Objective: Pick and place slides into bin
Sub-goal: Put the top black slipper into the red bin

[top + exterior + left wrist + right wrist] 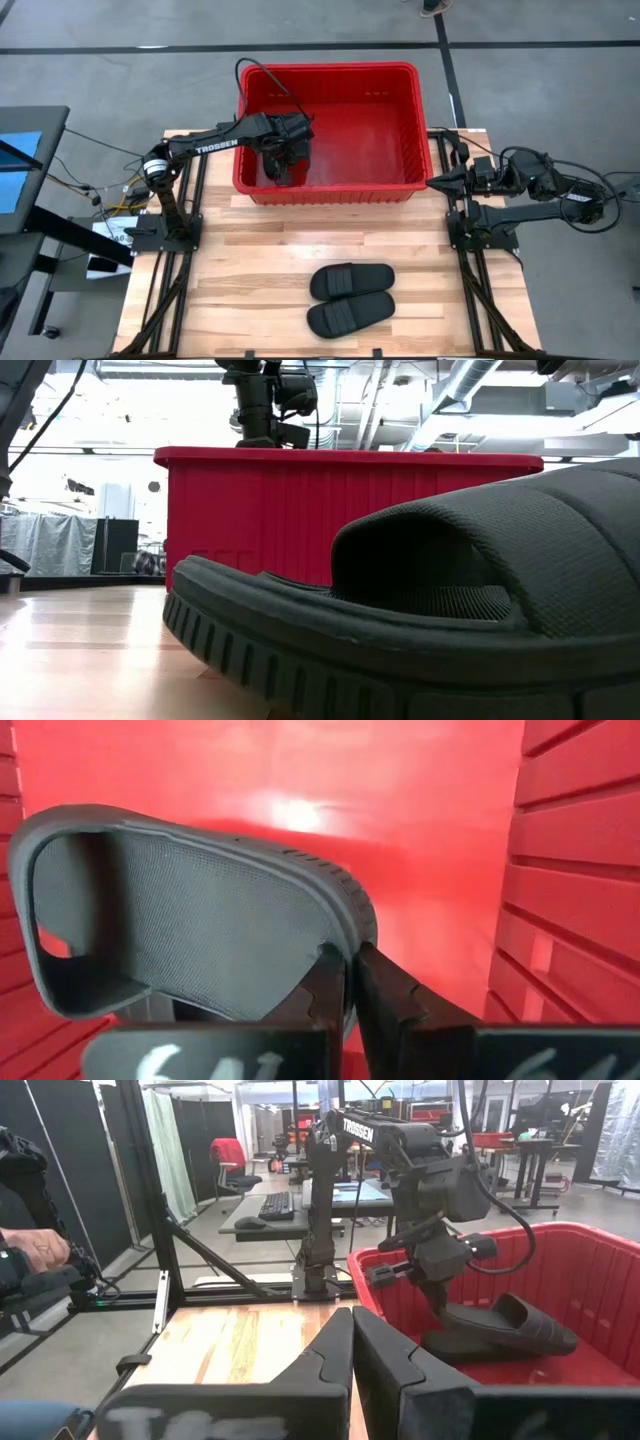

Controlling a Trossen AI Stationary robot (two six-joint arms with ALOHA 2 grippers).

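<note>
My left gripper (pixel 283 170) reaches down into the left part of the red bin (pixel 330 192) and is shut on a black slide (pixel 200 920). The right wrist view shows that slide (pixel 505 1330) low inside the bin, below the left gripper (pixel 440 1305). Two more black slides (pixel 351 281) (pixel 350 315) lie side by side, soles down, on the wooden table near its front edge. One of them fills the foreground of the low view (pixel 450 590). My right gripper (pixel 350 1350) is shut on nothing and waits at the table's right edge. My left gripper pinches the slide's sole at its rim (pixel 345 935), at the end away from the strap, with one finger (pixel 320 995) on the footbed side and the other on the underside. The fingers come steeply from above. The slide lies nearly level inside the bin; whether it touches the floor, I cannot tell.
The bin (pixel 350 510) stands at the table's far middle, and most of its floor (pixel 370 140) is bare. Bare wood (pixel 250 250) lies between the bin and the two slides. A person's hand (pixel 30 1250) shows beyond the table's front edge.
</note>
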